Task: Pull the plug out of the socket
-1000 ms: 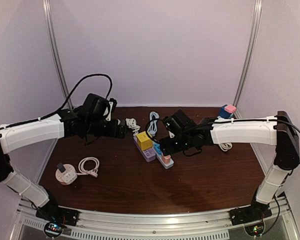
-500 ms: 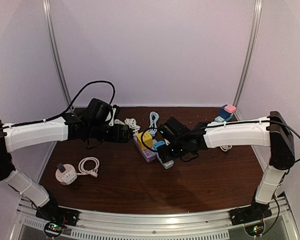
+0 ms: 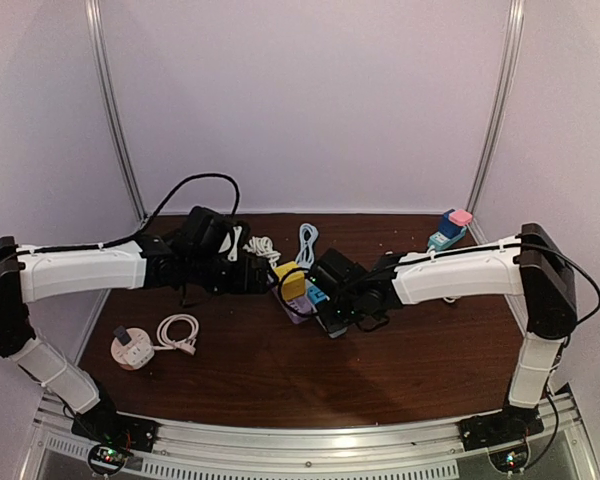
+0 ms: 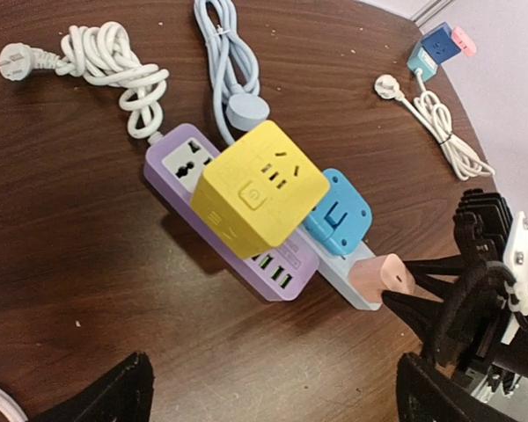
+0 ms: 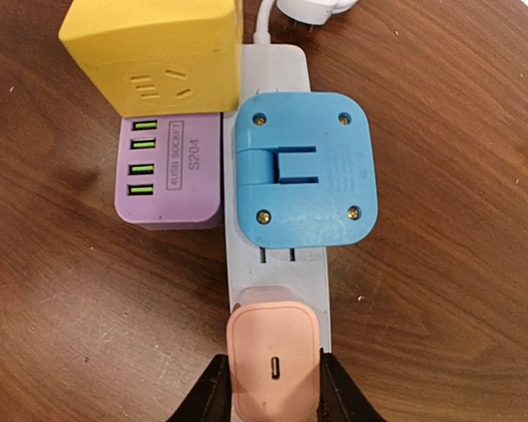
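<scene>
Since a second ago both arms have closed in on the strips. The right tool point(image 5: 275, 393) now pinches the pink plug point(image 5: 274, 359), seated at the near end of the white strip point(image 5: 279, 280). The left tool point(image 4: 277, 400) hangs spread above. A blue adapter point(image 5: 304, 170) sits just behind the plug, and the purple strip point(image 5: 169, 176) touches the white strip's side. Bare tabletop point(image 5: 440, 290) lies to the right. The purple strip reads "4USB SOCKET S204".

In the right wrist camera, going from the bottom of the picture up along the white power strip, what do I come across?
pink charger → blue adapter → white plug at the top edge
</scene>
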`<act>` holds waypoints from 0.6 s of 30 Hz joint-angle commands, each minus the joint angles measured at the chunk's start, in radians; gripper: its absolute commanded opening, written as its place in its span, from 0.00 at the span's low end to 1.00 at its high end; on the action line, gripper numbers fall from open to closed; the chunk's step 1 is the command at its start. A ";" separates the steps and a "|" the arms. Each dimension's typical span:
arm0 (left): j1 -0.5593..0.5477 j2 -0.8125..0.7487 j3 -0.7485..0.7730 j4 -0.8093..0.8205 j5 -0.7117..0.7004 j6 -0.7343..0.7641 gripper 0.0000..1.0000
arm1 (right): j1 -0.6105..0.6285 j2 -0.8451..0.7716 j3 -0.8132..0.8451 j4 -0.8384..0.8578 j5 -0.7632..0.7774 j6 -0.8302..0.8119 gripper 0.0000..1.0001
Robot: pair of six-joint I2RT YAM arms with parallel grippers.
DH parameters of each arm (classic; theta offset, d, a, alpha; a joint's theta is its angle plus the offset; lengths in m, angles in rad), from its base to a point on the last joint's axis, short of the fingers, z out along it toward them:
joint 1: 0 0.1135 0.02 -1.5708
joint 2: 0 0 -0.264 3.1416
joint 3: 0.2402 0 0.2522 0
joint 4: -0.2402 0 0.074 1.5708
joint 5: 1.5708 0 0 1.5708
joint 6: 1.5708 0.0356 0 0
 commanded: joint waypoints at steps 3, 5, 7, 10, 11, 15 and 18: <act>-0.004 0.033 -0.040 0.176 0.163 -0.092 0.95 | 0.005 -0.027 -0.029 0.030 0.074 0.003 0.15; -0.004 0.044 -0.043 0.206 0.191 -0.108 0.91 | 0.005 -0.050 -0.046 0.032 0.081 0.006 0.08; -0.004 0.058 -0.042 0.232 0.218 -0.120 0.87 | 0.005 -0.073 -0.063 0.026 0.081 0.013 0.03; -0.005 0.086 -0.042 0.268 0.259 -0.141 0.80 | 0.005 -0.116 -0.101 0.023 0.083 0.026 0.00; -0.007 0.095 -0.042 0.276 0.271 -0.148 0.77 | 0.005 -0.131 -0.113 0.021 0.079 0.031 0.00; -0.027 0.131 -0.030 0.330 0.299 -0.164 0.64 | 0.009 -0.180 -0.168 0.010 0.063 0.061 0.00; -0.048 0.181 0.002 0.341 0.313 -0.165 0.53 | 0.014 -0.207 -0.214 0.024 0.049 0.091 0.00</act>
